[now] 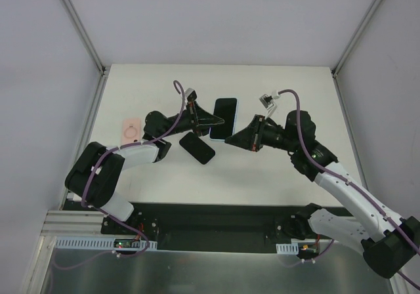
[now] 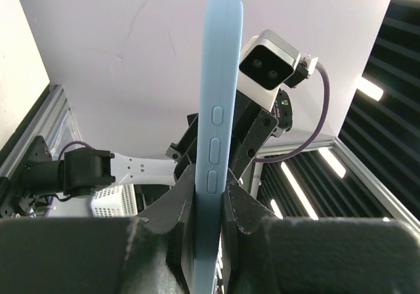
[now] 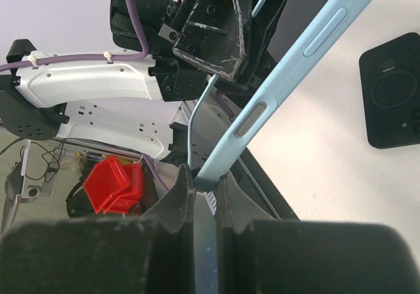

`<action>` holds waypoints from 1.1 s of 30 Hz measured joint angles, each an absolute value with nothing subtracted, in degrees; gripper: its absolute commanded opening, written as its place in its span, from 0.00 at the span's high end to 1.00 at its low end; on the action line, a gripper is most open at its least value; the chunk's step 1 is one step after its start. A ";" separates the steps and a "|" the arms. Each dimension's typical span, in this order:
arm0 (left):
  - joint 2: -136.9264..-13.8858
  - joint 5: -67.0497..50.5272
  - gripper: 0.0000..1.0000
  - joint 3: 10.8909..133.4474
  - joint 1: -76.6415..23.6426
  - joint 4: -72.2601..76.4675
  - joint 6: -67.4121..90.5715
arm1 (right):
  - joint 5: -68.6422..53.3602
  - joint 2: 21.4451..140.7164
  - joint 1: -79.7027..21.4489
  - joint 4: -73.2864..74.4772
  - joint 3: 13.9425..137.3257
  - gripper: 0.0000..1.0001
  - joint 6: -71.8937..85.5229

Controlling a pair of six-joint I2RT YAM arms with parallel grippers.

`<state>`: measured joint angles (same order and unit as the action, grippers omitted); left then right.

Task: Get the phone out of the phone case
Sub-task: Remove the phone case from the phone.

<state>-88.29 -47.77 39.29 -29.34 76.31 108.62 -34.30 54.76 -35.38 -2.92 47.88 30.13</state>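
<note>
Surface: white table (image 1: 282, 169).
Left gripper (image 1: 213, 121): clamped on light-blue rubbery phone case (image 2: 220, 143), left long edge.
Right gripper (image 1: 229, 140): clamped on its near end; black-screened phone (image 1: 226, 110) long axis near–far.

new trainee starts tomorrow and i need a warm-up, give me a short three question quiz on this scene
1. True or false: the left tool and the right tool both clamp the blue-cased phone.
2. The flat item lying on the table at far left in the top view is: A) pink B) green C) yellow.
3. In the left wrist view, how many side buttons show on the case edge?

Key: 1 true; 2 A; 3 three.
</note>
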 measured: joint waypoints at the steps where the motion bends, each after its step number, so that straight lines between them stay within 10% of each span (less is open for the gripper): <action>1: -88.29 -47.77 1.00 39.33 -29.23 76.64 108.47 | -34.35 54.76 -35.38 -3.11 47.86 0.99 30.26; 33: -84.44 -43.35 1.00 38.87 -29.93 74.39 115.98 | -42.35 56.49 -35.03 -16.27 47.75 0.99 11.38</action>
